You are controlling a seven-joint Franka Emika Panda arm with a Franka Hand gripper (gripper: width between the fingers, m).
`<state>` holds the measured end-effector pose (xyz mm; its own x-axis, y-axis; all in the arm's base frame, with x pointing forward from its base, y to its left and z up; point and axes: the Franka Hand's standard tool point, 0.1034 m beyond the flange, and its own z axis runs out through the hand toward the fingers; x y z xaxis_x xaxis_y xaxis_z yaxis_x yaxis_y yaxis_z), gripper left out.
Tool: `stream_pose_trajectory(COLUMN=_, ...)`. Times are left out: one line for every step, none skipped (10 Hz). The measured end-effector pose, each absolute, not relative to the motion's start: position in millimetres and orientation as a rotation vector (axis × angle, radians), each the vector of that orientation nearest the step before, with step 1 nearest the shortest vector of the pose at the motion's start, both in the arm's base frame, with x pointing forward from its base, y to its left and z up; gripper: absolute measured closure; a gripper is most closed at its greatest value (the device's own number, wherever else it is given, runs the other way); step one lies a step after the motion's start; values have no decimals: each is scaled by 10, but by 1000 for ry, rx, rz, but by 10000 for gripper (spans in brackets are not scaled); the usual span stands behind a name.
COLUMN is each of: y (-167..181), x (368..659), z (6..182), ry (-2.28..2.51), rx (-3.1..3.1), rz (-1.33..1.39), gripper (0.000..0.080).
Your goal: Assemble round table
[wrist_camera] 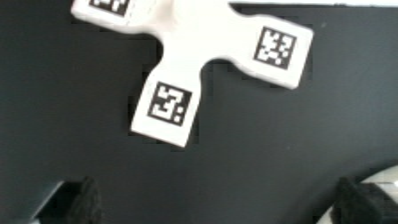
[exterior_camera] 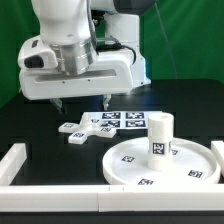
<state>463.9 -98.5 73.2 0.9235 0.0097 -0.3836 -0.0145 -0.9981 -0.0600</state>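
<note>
Here's the pincer, hanging low over the black tabletop with its two fingers spread wide and nothing between them. Just behind the spot underneath lies the cross-shaped base, flat on the tabletop, and the fingers are clear of it, with a gap showing between the tips and the white plastic. The wrist view looks down on that cross: its arms fan out, each with a black-and-white square tag, and the dark fingertips show at the frame's edge, well apart, with bare tabletop between them.

Just beside the base, toward the exterior view's right, sits the marker board, flat and covered in tags. It is close to one arm of the cross, though I cannot tell whether they touch.

Further to the exterior view's right is the round disc, lying flat with small tags near its rim. The cylinder leg stands upright on it, near the middle, one tag facing the camera.

The white border wall frames the near edge and both sides.
</note>
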Motion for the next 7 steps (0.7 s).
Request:
stream_pose_trajectory(y=-978, x=4661, z=718, ry=0, rx=-3009, rz=648, gripper=151)
stream_pose_trajectory(y=-965, x=4585, z=694, ry=22, rx=-2985, rz=747, gripper=151)
stream_pose_trajectory(y=-985, x=4480, z=642, ry=41, rx=-2962, rz=867, gripper=151)
stream_pose_trajectory(y=-1037, x=4352, z=587, ry=67, rx=-2914, rz=1013, gripper=151)
stream_pose_trajectory(y=-1037, x=4251, z=512, ry=74, rx=-2877, rz=1104, gripper=151)
stream_pose_trajectory(y=-1004, x=4198, z=510, ry=74, rx=-2847, rz=1163, gripper=151)
stream_pose_trajectory(y=-1006, x=4162, z=527, ry=88, rx=-2789, rz=1268, gripper=151)
